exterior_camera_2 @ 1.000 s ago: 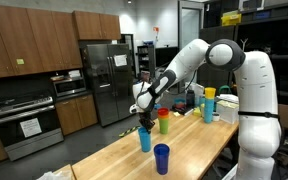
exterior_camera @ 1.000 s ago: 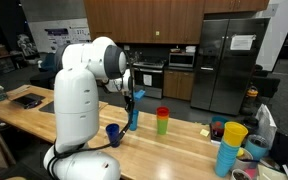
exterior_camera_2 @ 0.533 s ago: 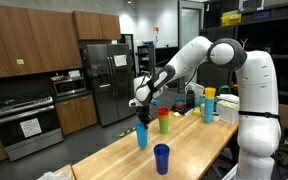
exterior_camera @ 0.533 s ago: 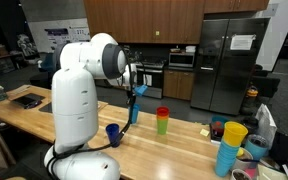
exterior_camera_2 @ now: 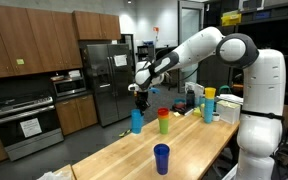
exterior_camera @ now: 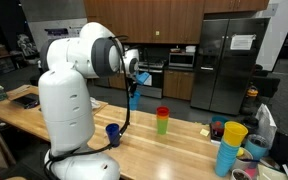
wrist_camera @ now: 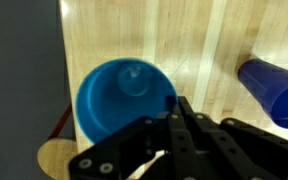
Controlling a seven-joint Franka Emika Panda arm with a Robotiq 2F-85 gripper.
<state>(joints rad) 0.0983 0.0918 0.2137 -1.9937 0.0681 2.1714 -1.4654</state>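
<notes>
The gripper (exterior_camera: 134,86) holds a light blue plastic cup (exterior_camera: 134,98) by its rim, with the jaws drawn narrow and pinching one side of the cup wall. In both exterior views the cup (exterior_camera_2: 137,121) hangs straight below the gripper (exterior_camera_2: 138,104) and clear of the long wooden surface (exterior_camera: 179,150). It is upright: the long axis is vertical, the open mouth points up at the gripper and the base points down at the surface (exterior_camera_2: 109,162).

The wrist view looks down along that axis into the cup (wrist_camera: 119,100). The round mouth is wide open to the camera and the smaller base shows deep inside. The gripper (wrist_camera: 179,108) sits at the cup's rim on the side nearest the camera, and pale wood planks (wrist_camera: 204,40) show behind.

A dark blue plastic cup (exterior_camera: 113,133) stands upright on the surface, lower than the gripper and a little to one side. It also appears at the edge of the wrist view (wrist_camera: 276,90) and closer to the camera in an exterior view (exterior_camera_2: 161,157). A stack of cups, green at the bottom and red at the top (exterior_camera: 162,121), stands on the surface near the gripper's other side, just beside the held cup in an exterior view (exterior_camera_2: 164,121). Well apart from the gripper, at the far end of the surface, a yellow cup sits on a stack of blue ones (exterior_camera: 231,140).
</notes>
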